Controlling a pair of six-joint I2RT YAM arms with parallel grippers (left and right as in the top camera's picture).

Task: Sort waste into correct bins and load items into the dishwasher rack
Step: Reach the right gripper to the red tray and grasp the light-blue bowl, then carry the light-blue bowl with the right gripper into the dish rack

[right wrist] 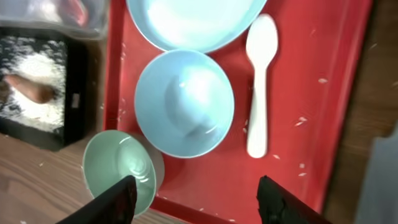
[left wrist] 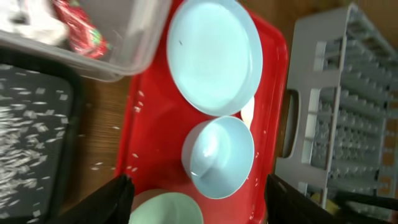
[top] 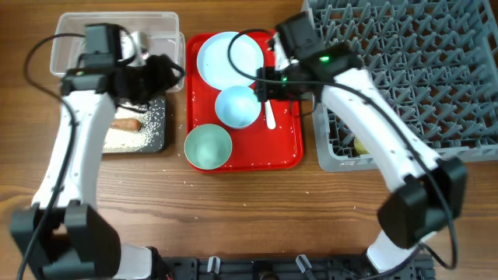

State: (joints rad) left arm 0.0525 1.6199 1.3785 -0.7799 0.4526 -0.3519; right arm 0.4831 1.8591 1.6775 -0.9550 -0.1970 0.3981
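I'm hovering my r fingers (right wrist: 118, 200), spread wide & holding nothing, over the blue bowl (right wrist: 184, 102) sitting mid red tray (right wrist: 298, 155) w/ spoon (right wrist: 260, 93) just beside, and am planning to pinch one rim wall rather than straddle it, staying clear of plate (right wrist: 193, 18), before lifting to rack (top: 405, 62).

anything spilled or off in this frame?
Yes: loose white grains are scattered over the red tray and the wooden table, outside the black bin that holds the main pile. The plate, blue bowl, green bowl and spoon look orderly, nothing tipped or broken.
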